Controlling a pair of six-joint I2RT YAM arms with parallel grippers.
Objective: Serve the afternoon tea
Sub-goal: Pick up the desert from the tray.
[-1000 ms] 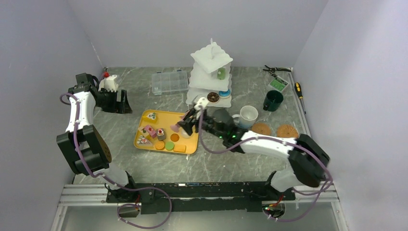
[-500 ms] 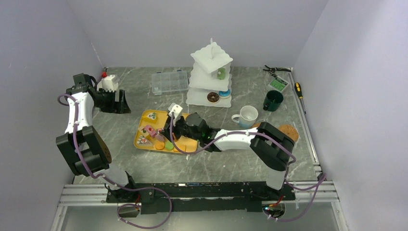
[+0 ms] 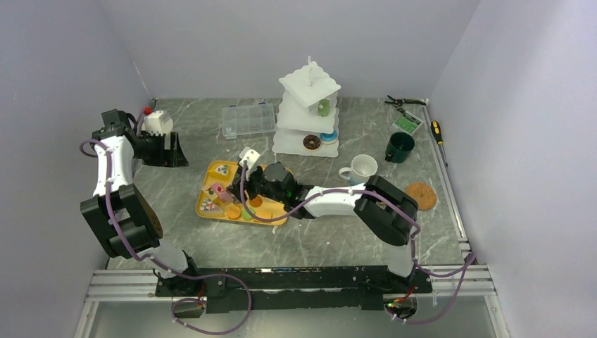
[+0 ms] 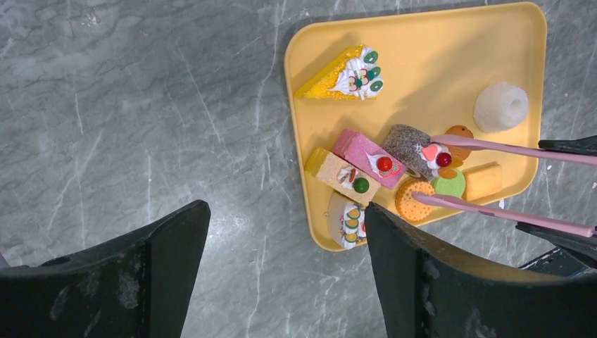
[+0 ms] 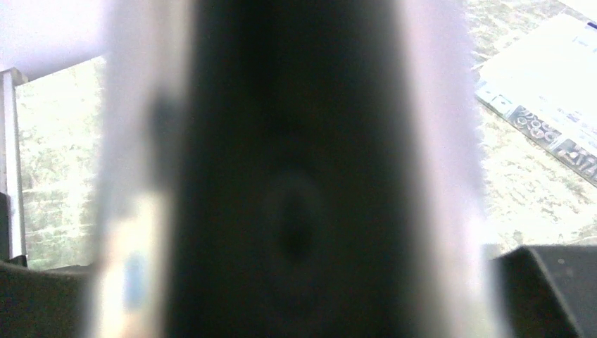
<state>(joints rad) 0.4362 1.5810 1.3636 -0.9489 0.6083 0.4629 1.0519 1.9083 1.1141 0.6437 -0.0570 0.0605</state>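
A yellow tray [image 4: 436, 56] holds several toy pastries: a yellow cake slice [image 4: 345, 70], a pink slice [image 4: 366, 155], a dark cake with a red berry [image 4: 412, 143], a green biscuit [image 4: 450, 184] and an orange biscuit [image 4: 412, 199]. My right gripper [image 3: 248, 184] is shut on the pink tongs [image 4: 493, 146], whose open tips lie either side of the dark cake and the green biscuit. My left gripper [image 4: 286, 211] hangs open high above the table left of the tray. The white stand [image 3: 308, 105] carries a brown donut [image 3: 311, 142]. The right wrist view is blocked by a dark blur.
A white mug [image 3: 362, 169], a dark-green mug [image 3: 400, 146] and a cork coaster [image 3: 420, 196] stand right of the tray. A clear plastic box [image 3: 248, 120] lies behind it. Pliers [image 3: 405, 102] and a screwdriver [image 3: 438, 132] lie at the back right by the wall.
My right arm has swung left and down from in front of the stand, bringing the tongs over the pastries on the tray. The left arm has barely moved.
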